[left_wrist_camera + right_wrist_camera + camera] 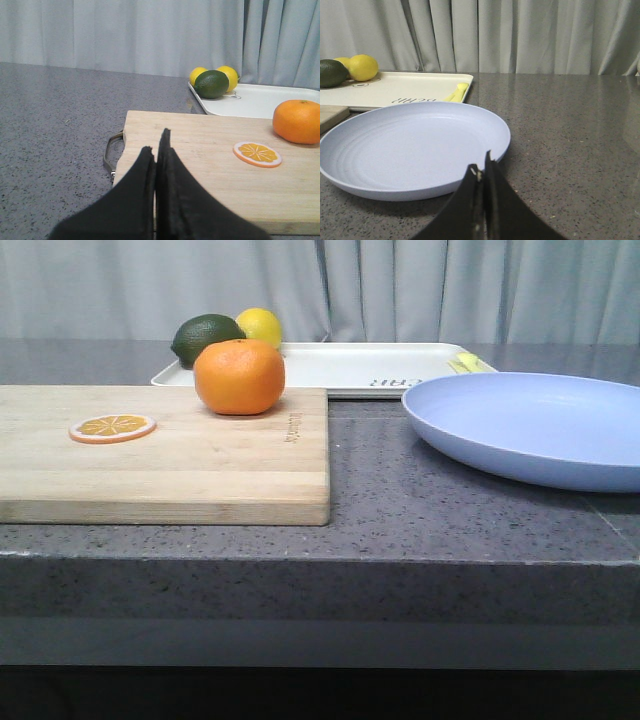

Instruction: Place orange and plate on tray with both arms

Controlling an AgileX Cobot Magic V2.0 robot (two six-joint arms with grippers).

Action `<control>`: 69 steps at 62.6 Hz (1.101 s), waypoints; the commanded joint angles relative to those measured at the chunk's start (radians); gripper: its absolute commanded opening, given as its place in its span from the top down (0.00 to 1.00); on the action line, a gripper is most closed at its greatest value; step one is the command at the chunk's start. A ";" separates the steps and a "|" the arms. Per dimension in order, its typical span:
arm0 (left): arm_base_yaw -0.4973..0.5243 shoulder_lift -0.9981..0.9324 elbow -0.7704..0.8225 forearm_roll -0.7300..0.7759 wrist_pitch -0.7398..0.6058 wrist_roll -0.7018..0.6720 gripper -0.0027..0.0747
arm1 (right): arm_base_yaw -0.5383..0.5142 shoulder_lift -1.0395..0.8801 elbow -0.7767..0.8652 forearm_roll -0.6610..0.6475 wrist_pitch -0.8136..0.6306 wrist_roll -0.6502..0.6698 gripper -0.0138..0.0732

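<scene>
Orange (239, 376) upright on the cutting board (180, 455), stem dimple up; plate (530, 425) flat beside it; tray (350, 365) lengthwise behind; left gripper (155, 155) and right gripper (481, 170) closed, empty.

matte black left pincer (156, 150), tapered right pincer (481, 170)

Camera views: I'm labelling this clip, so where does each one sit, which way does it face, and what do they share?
Front view: low at the table's near edge, facing forward over the cutting board, orange, plate and tray; no robot parts show.
Left wrist view: on the left arm, looking along the cutting board toward the orange; the shut left gripper shows.
Right wrist view: on the right arm, low on the near side of the plate, facing forward across it; the shut right gripper shows.
Shared: tray, lemon and dark green fruit appear in all three.
</scene>
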 commanded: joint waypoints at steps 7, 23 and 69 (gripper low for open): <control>-0.001 -0.018 0.026 -0.006 -0.143 -0.002 0.99 | -0.005 -0.020 -0.023 0.000 -0.111 -0.011 0.98; -0.001 -0.005 -0.139 -0.044 -0.074 -0.002 0.99 | -0.005 -0.018 -0.152 0.000 -0.042 -0.011 0.98; -0.001 0.428 -0.769 -0.090 0.537 -0.002 0.99 | -0.005 0.448 -0.723 -0.053 0.474 -0.012 0.98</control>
